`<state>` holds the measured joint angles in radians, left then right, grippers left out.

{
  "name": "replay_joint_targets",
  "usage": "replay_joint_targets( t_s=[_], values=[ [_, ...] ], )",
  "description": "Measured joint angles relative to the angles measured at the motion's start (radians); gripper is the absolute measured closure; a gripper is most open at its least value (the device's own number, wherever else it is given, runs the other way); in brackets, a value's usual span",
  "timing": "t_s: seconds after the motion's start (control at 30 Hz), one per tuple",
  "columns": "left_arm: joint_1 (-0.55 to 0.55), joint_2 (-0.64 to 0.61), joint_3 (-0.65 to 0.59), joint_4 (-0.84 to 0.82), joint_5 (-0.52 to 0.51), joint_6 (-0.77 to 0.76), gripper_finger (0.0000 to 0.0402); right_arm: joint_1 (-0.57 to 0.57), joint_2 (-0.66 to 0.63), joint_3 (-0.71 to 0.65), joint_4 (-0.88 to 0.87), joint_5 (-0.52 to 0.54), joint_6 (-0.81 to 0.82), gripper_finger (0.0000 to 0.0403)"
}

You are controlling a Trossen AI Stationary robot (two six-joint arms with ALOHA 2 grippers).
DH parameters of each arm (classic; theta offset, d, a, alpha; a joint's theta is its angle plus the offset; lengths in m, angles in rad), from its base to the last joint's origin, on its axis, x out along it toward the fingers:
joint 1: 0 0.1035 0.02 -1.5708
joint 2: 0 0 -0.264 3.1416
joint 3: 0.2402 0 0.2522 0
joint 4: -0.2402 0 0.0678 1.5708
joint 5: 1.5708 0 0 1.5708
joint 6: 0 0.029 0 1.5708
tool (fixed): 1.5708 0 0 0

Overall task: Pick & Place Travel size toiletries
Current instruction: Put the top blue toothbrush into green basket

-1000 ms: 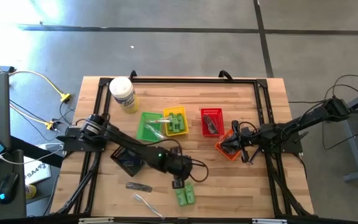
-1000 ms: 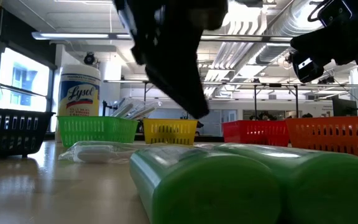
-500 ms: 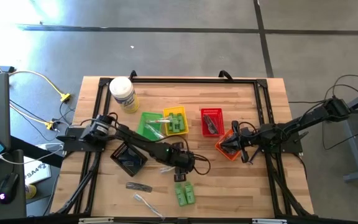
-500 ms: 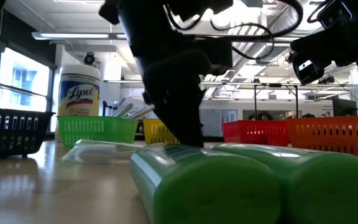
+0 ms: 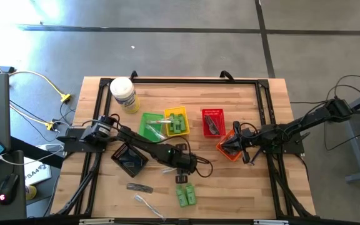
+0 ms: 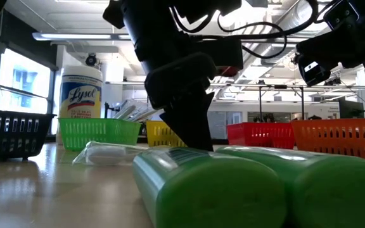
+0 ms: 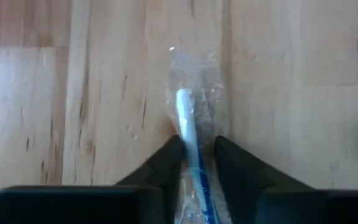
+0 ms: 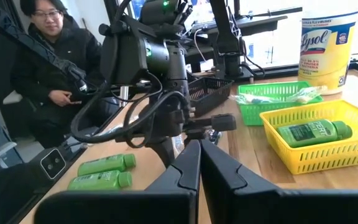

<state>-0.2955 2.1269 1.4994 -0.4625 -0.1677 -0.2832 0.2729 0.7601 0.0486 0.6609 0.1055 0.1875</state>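
A clear-wrapped stick with a white and blue toothbrush inside point(image 7: 190, 134) lies flat on the wooden table. My left gripper point(image 7: 197, 155) point(image 5: 181, 177) is down on it, a finger on each side. Two bright green bottles point(image 5: 185, 195) point(image 6: 246, 190) lie side by side just nearer the front edge. A dark razor-like stick point(image 5: 138, 187) and another clear-wrapped stick point(image 5: 145, 202) lie to their left. My right gripper point(image 8: 199, 163) point(image 5: 236, 145) waits shut above the orange basket point(image 5: 229, 149). My left gripper pinches the clear wrapper point(image 7: 207, 134) of the stick between its two fingers point(image 7: 169, 158), with the toothbrush running through the gap. The fingers slant steeply down from above and lie along the stick. The stick rests flat on the table.
Green point(image 5: 149, 127), yellow point(image 5: 177, 121), red point(image 5: 212, 121) and black point(image 5: 129, 160) baskets stand around mid-table; the yellow one holds green bottles. A large white jar point(image 5: 124, 94) stands at the far left. A person point(image 8: 48, 56) sits beyond the table.
My left gripper has come down to the table top and gone a little toward the far edge, settling just beyond the green bottles. In the low view the clear wrapper beside it has shifted slightly toward the gripper.
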Motion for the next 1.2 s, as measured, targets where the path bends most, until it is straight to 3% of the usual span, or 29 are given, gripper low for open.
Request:
replay_joint_targets(
  t_s=[0.13,0.37,0.57,0.8,1.0,1.2],
  values=[
    [0.000,0.000,-0.001,0.011,0.020,0.025,0.0383,0.000,0.000,0.000,0.000,0.011,0.000,0.0398],
    [-0.011,0.007,0.049,-0.036,0.053,0.004,0.0365,0.000,0.000,0.000,0.001,0.026,0.016,0.0398],
    [-0.072,-0.031,0.184,-0.130,0.061,0.160,0.0392,0.000,0.000,0.000,0.002,0.026,0.021,0.0398],
    [-0.114,-0.240,0.205,-0.194,-0.133,0.205,0.0379,0.007,0.000,0.000,0.011,0.023,0.030,0.0398],
    [-0.155,-0.466,0.205,-0.375,-0.299,0.226,0.0385,0.025,0.000,0.000,0.009,0.023,0.030,0.0398],
    [-0.164,-0.750,0.057,-0.399,-0.404,0.180,0.0386,0.028,0.000,0.000,0.009,0.022,0.026,0.0398]
  ],
)
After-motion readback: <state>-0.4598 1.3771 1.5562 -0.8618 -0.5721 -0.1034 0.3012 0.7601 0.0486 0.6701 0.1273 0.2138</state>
